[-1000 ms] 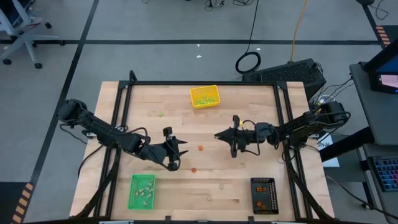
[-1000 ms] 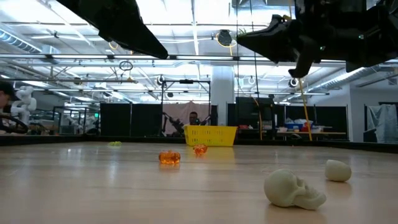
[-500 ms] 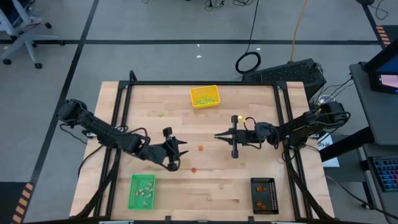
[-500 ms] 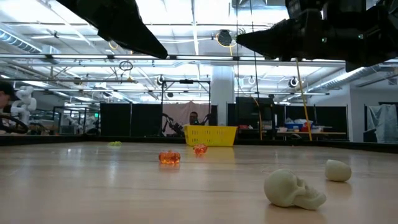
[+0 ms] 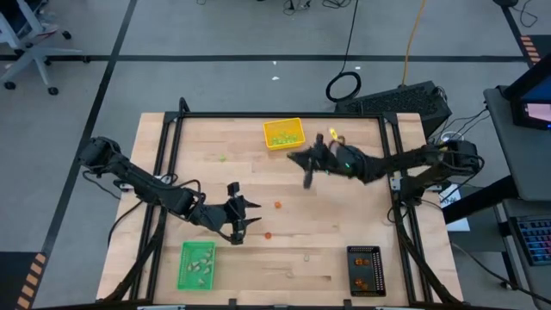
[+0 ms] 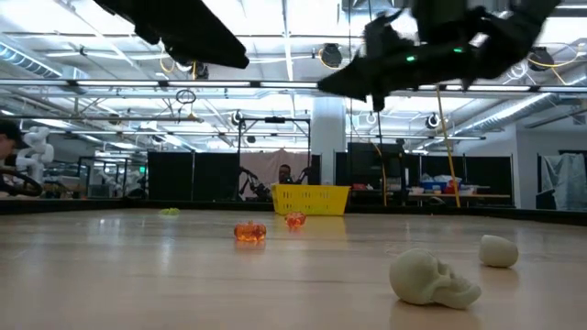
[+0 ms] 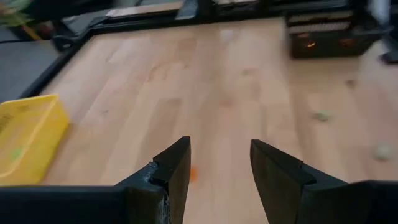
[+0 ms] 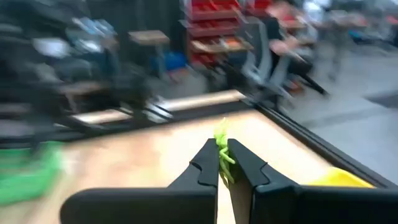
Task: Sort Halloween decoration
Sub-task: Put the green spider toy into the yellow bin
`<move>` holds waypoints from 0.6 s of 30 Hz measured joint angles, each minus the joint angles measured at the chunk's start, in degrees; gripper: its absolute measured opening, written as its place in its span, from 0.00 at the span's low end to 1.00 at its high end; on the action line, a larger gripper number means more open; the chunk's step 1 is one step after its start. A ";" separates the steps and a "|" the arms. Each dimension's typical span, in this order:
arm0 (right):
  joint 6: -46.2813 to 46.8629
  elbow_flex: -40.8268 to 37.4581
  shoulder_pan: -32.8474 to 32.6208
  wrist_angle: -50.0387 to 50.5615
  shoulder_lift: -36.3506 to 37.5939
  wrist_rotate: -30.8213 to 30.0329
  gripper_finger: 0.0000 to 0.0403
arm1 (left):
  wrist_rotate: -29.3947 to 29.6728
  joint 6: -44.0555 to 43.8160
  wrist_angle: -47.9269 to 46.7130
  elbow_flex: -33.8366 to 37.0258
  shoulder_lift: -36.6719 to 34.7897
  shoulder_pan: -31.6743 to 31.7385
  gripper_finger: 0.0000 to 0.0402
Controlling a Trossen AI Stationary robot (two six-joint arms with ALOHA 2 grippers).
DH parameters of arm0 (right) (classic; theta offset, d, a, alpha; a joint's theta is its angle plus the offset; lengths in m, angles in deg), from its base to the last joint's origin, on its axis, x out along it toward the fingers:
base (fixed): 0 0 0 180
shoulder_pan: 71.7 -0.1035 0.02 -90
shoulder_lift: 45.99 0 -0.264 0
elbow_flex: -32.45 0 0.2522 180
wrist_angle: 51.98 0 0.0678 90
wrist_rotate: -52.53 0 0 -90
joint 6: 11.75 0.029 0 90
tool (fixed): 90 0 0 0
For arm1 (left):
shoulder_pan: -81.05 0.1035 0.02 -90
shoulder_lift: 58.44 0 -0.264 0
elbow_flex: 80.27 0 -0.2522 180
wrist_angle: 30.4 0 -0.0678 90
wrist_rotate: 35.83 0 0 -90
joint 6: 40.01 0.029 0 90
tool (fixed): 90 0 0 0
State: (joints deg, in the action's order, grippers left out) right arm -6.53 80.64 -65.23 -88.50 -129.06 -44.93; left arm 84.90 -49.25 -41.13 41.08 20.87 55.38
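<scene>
Room: workshop hall with ceiling lights and dark partitions beyond the worktop point(image 5: 344, 250); a person shows far off in the low view.
Worktop: pale wood with a dark frame along its edges.
Yellow tray point(image 5: 283, 133): at the middle of the far edge, light green pieces inside.
Green tray point(image 5: 197, 264): near the front-left corner, pale pieces inside.
Black tray point(image 5: 365, 269): near the front-right corner, orange pieces inside.
Right gripper point(image 5: 303, 164): raised over the worktop just beside the yellow tray, toward the right edge; jaws pinching a light green piece point(image 8: 222, 148) that sticks out between the fingertips in the right wrist view.
Left gripper point(image 5: 250, 213): raised over the worktop left of centre, jaws spread with nothing between them.
Orange pieces: one point(image 5: 278, 205) at mid-worktop, another point(image 5: 268, 234) nearer the front edge, just beside the left gripper.
Loose green piece point(image 5: 222, 158): toward the far-left corner, well apart from both arms.
Pale pieces: a skull point(image 6: 431, 278) and a rounder one point(image 6: 498, 251) lie near the front edge, between the green and black trays.
</scene>
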 joint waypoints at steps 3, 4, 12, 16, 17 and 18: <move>-1.44 6.66 4.96 14.05 -0.01 -0.05 0.00 | -1.41 -0.42 0.95 0.00 0.00 -0.33 0.41; -2.06 8.76 6.77 18.85 -0.34 -0.05 0.00 | -1.50 -0.97 1.18 0.00 0.00 -0.42 0.41; -4.11 17.52 18.42 34.15 -8.74 3.06 0.00 | -2.14 -3.99 1.98 -0.02 1.47 -2.42 0.41; -3.41 19.55 21.63 34.30 -13.92 3.32 0.00 | -2.15 -3.98 4.98 -0.02 2.71 -3.31 0.41; -2.85 20.16 22.25 33.96 -15.17 3.32 0.00 | -2.15 -3.96 5.84 -0.02 3.06 -3.34 0.41; -2.35 20.83 22.71 34.07 -16.45 3.32 0.00 | -2.17 -3.96 6.55 -0.02 3.42 -3.40 0.41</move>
State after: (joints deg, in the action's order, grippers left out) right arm -8.87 101.47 -42.52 -54.44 -145.50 -41.61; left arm 82.73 -53.21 -34.58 41.06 24.28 51.98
